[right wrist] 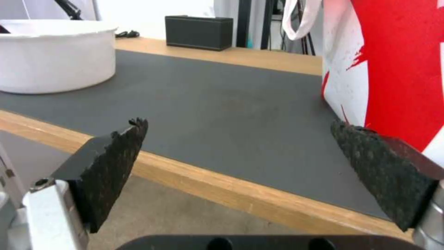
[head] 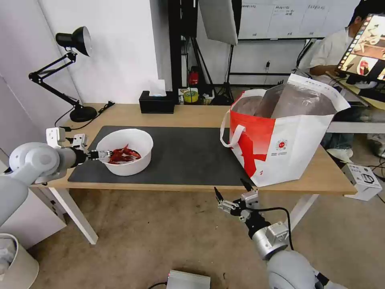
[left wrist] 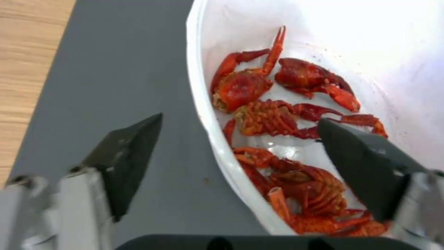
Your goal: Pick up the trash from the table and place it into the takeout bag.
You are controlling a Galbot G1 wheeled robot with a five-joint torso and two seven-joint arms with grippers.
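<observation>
Straddling the rim of the white bowl of crayfish shells [left wrist: 296, 114], the left claw [left wrist: 240, 137] is gaping apart, one finger inside, one outside. For a sound lift it should be pinching the wall squarely and keeping level toward the takeout bag [head: 288, 136]. Above the surface [head: 200, 116] edge, the right claw [right wrist: 240, 146] is hanging spread apart.

matt grey mat [head: 188, 154] on light-wood table [head: 200, 116]; foil-lined takeout bag [head: 296, 148]

Head view: high, looking down across table [head: 192, 116]. Left wrist: close above bowl [left wrist: 208, 114]. Right wrist: low at table's front edge, sharing bowl and mat [right wrist: 222, 104].
</observation>
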